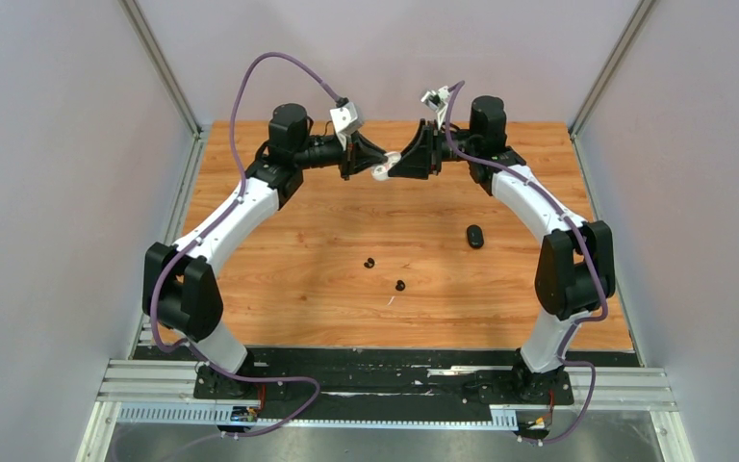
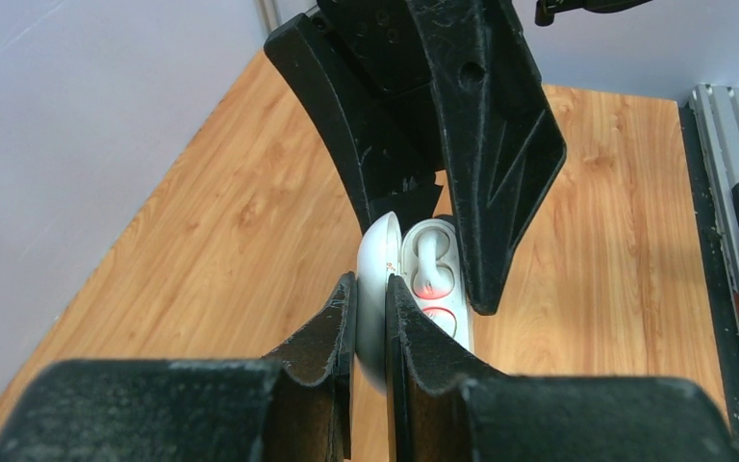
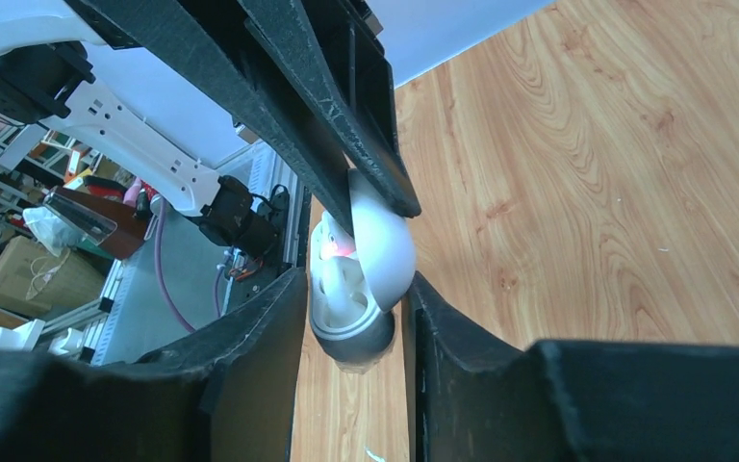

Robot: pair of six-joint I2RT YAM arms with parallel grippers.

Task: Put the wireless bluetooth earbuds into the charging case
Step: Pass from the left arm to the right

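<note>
1. Wooden table [image 1: 298, 241] with plain grey walls [image 1: 58, 144] on three sides. Black case [image 1: 474, 236] lies right of centre; two black earbuds [image 1: 369, 262] sit loose mid-table.
2. White charging case [image 1: 382, 173] is held in the air, upper centre of the top view. It is hinged open, with its long axis up-down in the left wrist frame and a white earbud [image 2: 430, 262] seated inside.
3. Left gripper [image 2: 370, 287] is nearly closed, pinching the case lid.
4. Right gripper [image 3: 356, 284] is partly open and straddles the case; can't tell whether it touches.
</note>
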